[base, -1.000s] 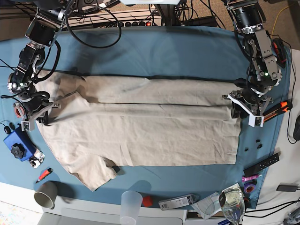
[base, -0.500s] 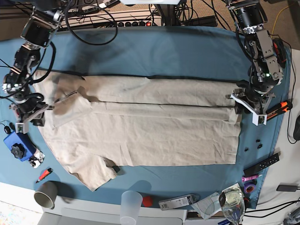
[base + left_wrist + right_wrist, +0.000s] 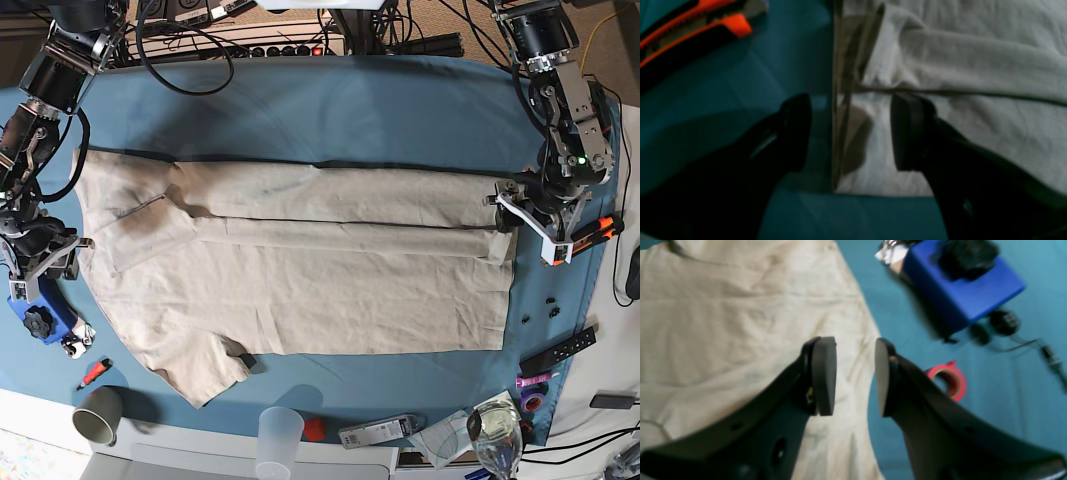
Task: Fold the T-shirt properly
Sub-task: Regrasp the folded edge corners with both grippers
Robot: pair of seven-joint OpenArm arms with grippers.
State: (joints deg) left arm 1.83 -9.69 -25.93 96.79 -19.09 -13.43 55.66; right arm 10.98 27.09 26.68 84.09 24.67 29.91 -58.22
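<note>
T-shirt [image 3: 300, 280]: beige, short-sleeved, lying flat across the blue-covered desk [image 3: 350, 110], long axis running side to side in the base view. Occupies most of the cloth's middle.

Fold status: 1 lengthwise fold in place. The far long edge is turned toward the middle, forming a narrow doubled band along the far side. The near sleeve [image 3: 205, 370] is not yet tucked and juts toward the near edge. Judged early stage: near side, sleeve and crosswise folds remain.

Left claw [image 3: 850, 131]: jaws spread wide, 1 finger over bare cloth and 1 over fabric, straddling the hem end of the shirt. Nothing held.

Right claw [image 3: 853, 373]: jaws parted with a clear gap, empty, hanging above the shirt's edge at the collar end, just beside the bare desk.

Surrounding items, none touching the shirt as far as visible: blue box [image 3: 960, 290], red tape roll [image 3: 948, 378], orange cutter [image 3: 696, 23], paper cup [image 3: 97, 412], clear plastic cup [image 3: 278, 438].
</note>
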